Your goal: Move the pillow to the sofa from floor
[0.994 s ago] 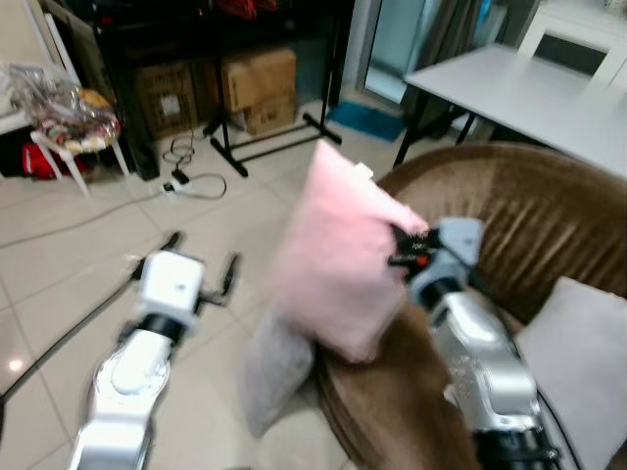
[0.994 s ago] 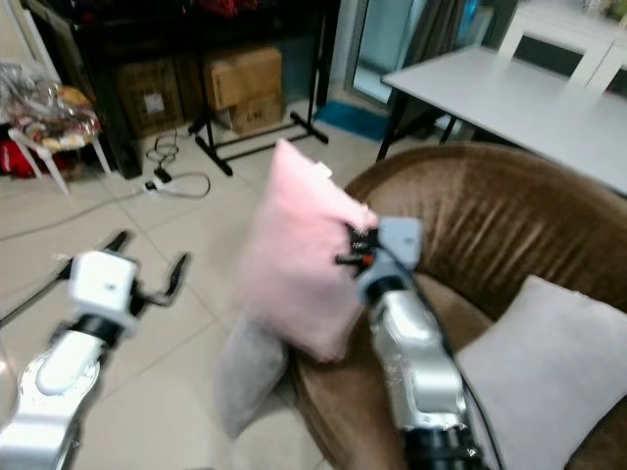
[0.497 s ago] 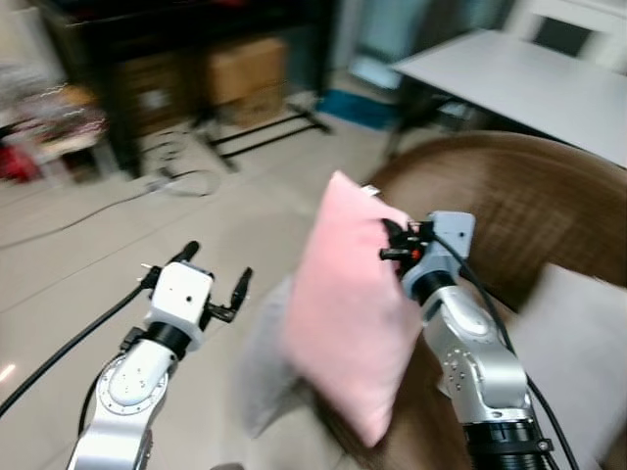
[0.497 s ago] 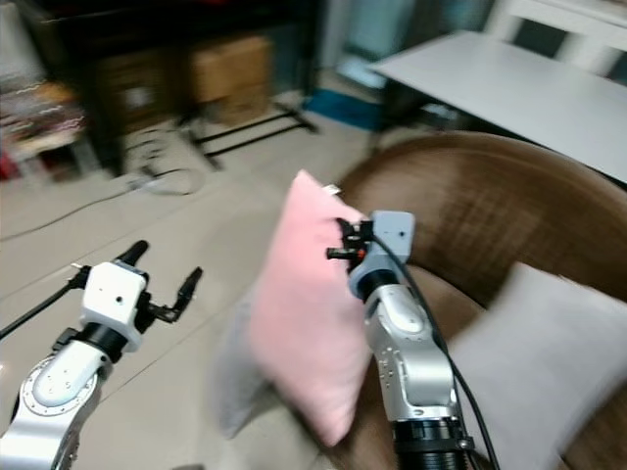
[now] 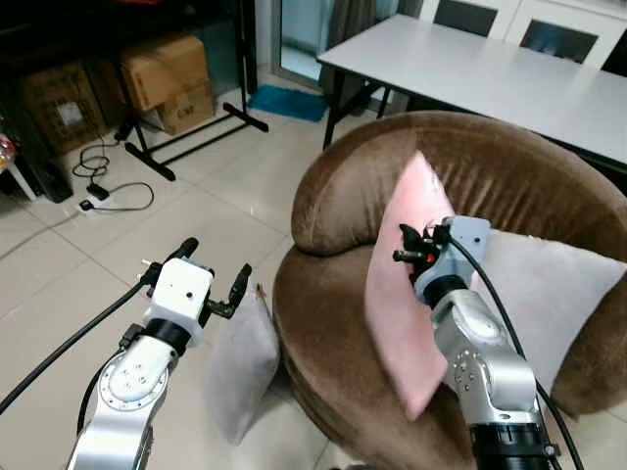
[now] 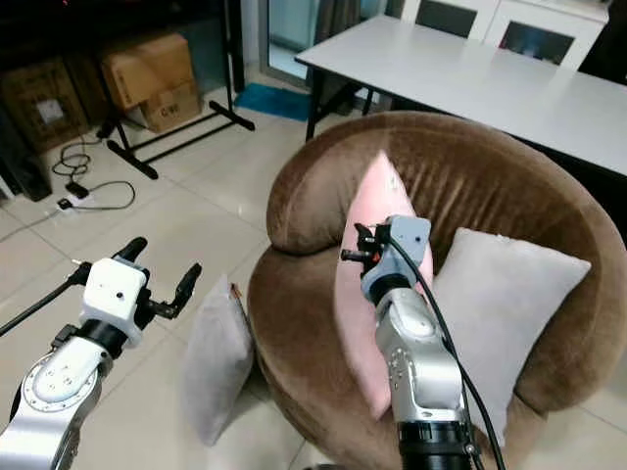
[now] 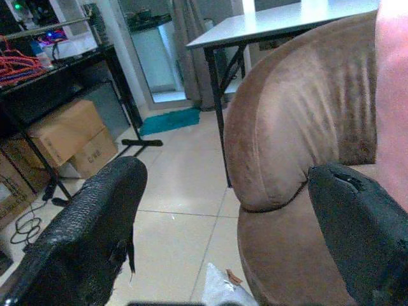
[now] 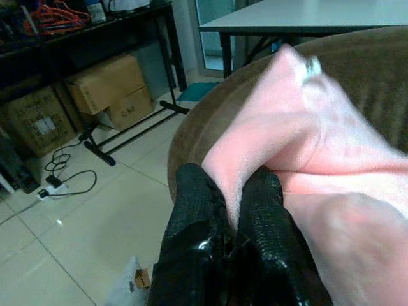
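A pink pillow (image 5: 402, 294) hangs upright over the seat of the round brown sofa (image 5: 333, 196). My right gripper (image 5: 409, 245) is shut on the pillow's upper edge; in the right wrist view its fingers (image 8: 197, 210) pinch a fold of pink fabric (image 8: 287, 146). A grey pillow (image 5: 243, 362) stands on the floor, leaning against the sofa's front. My left gripper (image 5: 211, 279) is open above that grey pillow, holding nothing. In the left wrist view its fingers (image 7: 95, 217) stand wide apart, facing the sofa's arm (image 7: 293, 146).
A second grey cushion (image 5: 549, 294) rests against the sofa's back at the right. A white table (image 5: 470, 69) stands behind the sofa. Cardboard boxes (image 5: 167, 73), a black stand's feet (image 5: 196, 137) and cables (image 5: 108, 191) lie on the tiled floor at far left.
The view has swung right and the sofa now sits right of centre. My right gripper has carried the pink pillow from over the sofa's edge to above its seat. The left gripper stays open.
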`<state>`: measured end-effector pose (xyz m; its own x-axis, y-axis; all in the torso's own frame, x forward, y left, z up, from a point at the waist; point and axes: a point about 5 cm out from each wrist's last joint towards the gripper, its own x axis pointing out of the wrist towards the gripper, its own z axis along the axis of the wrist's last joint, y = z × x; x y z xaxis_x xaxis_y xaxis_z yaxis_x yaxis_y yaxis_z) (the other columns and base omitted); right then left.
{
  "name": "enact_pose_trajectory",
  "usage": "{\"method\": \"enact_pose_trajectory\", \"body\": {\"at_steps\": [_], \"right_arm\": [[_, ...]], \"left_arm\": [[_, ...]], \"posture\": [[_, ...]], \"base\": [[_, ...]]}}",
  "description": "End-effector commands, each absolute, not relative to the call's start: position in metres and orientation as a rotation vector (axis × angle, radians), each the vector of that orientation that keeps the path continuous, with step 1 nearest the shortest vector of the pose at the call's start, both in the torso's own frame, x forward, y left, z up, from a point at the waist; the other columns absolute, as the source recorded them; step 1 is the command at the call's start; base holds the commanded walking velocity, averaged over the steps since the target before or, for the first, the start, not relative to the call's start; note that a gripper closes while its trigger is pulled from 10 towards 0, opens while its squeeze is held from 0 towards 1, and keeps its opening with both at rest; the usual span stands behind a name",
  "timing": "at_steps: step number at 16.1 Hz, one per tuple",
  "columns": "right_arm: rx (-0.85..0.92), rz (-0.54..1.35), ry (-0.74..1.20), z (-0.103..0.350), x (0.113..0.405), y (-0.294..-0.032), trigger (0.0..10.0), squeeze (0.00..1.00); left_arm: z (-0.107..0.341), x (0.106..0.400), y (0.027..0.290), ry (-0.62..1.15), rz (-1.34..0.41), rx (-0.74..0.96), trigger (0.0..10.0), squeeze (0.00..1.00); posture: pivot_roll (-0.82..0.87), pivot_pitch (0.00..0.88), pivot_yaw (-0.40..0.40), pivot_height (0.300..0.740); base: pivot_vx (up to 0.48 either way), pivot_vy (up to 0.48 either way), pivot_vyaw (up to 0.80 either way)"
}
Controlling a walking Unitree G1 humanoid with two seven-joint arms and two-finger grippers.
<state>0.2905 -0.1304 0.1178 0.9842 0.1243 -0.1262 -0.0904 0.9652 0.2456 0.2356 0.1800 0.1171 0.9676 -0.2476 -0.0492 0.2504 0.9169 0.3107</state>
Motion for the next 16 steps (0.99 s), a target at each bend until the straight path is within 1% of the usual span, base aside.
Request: {"method": "enact_pose_trajectory", "body": {"at_steps": [1, 2, 4, 7, 8, 11, 13, 15, 16], "right_arm": [[0.239, 0.124, 0.092, 0.129, 0.291, -0.129, 10.0, 0.0], [0.233, 0.129, 0.091, 0.129, 0.291, -0.129, 10.0, 0.0], [0.219, 0.169, 0.094, 0.129, 0.291, -0.124, 10.0, 0.0], [0.206, 0.178, 0.102, 0.129, 0.292, -0.121, 10.0, 0.0], [0.205, 0.178, 0.104, 0.129, 0.293, -0.121, 10.0, 0.0], [0.21, 0.185, 0.116, 0.127, 0.295, -0.118, 10.0, 0.0], [0.227, 0.219, 0.125, 0.128, 0.3, -0.109, 10.0, 0.0], [0.26, 0.267, 0.14, 0.128, 0.306, -0.098, 10.0, 0.0], [0.315, 0.273, 0.172, 0.125, 0.314, -0.091, 10.0, 0.0]], "left_arm": [[0.119, 0.236, 0.179, 0.001, -0.257, 0.315, 10.0, 0.0], [0.119, 0.236, 0.179, 0.001, -0.258, 0.315, 10.0, 0.0], [0.119, 0.236, 0.179, 0.0, -0.258, 0.316, 10.0, 0.0], [0.119, 0.234, 0.18, 0.004, -0.266, 0.311, 10.0, 0.0], [0.119, 0.233, 0.178, 0.01, -0.286, 0.301, 10.0, 0.0], [0.113, 0.227, 0.169, 0.053, -0.421, 0.301, 10.0, 0.0], [0.11, 0.225, 0.166, 0.081, -0.487, 0.298, 10.0, 0.0], [0.109, 0.224, 0.166, 0.096, -0.515, 0.302, 10.0, 0.0], [0.107, 0.222, 0.164, 0.111, -0.546, 0.304, 10.0, 0.0]], "posture": [[0.07, 0.0, -0.057, 0.74], [0.07, 0.0, -0.057, 0.74], [0.07, 0.0, -0.061, 0.74], [0.08, 0.0, -0.064, 0.74], [0.08, 0.0, -0.064, 0.74], [0.08, 0.0, -0.059, 0.74], [0.07, 0.0, -0.054, 0.74], [0.07, 0.0, -0.052, 0.74], [0.08, 0.0, -0.049, 0.74]], "base": [[0.319, 0.0, -0.8], [0.322, 0.0, -0.8], [0.319, 0.0, 0.0], [0.302, 0.0, 0.0], [0.0, 0.0, 0.0], [0.0, 0.0, 0.0], [0.0, 0.0, 0.0], [0.0, 0.0, 0.0], [0.0, 0.0, 0.0]]}}
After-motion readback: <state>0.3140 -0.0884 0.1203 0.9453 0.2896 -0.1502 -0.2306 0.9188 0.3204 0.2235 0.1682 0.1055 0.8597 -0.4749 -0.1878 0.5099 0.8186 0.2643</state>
